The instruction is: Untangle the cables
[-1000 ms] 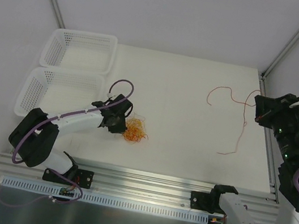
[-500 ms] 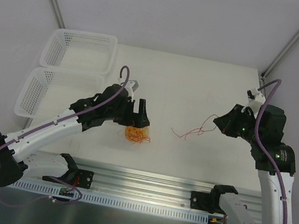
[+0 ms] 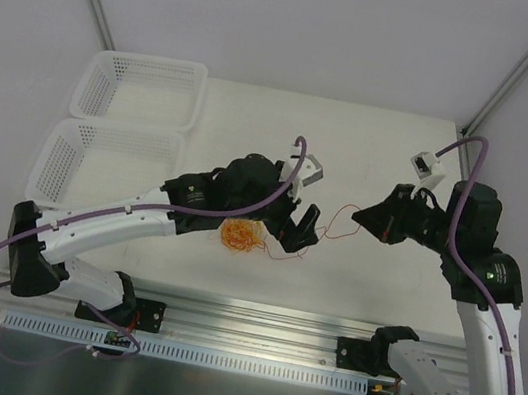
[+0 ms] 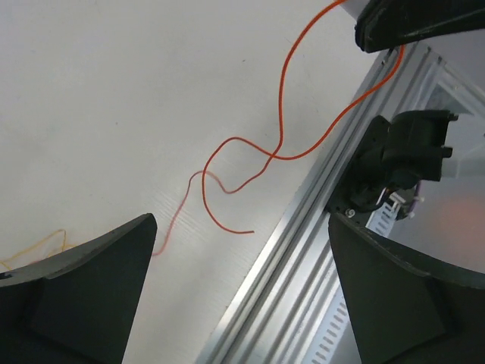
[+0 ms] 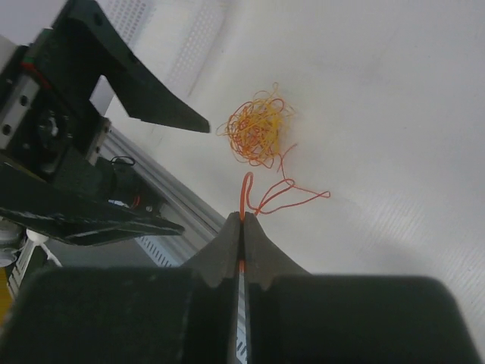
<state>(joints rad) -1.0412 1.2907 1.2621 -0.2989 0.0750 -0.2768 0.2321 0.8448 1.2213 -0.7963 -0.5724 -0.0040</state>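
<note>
I count one yellow-orange tangle of cables (image 3: pixel 239 234) on the worktop (image 3: pixel 353 152), just beside my left claw (image 4: pixel 241 224), which is spread wide. My right claw (image 5: pixel 242 220) is pressed together, pinching one red cable (image 4: pixel 280 144) that runs back toward the tangle. Two white baskets (image 3: pixel 150 60) (image 3: pixel 118 129) sit far left.

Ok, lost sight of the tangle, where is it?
Top view, left of centre: tangle lies on the table beside the open left gripper.

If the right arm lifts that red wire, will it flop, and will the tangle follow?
Likely floppy: the red wire lies in loose curls from the shut right gripper. Probably light, being so thin. The tangle may drag along; the strand seems to run into it.
</note>
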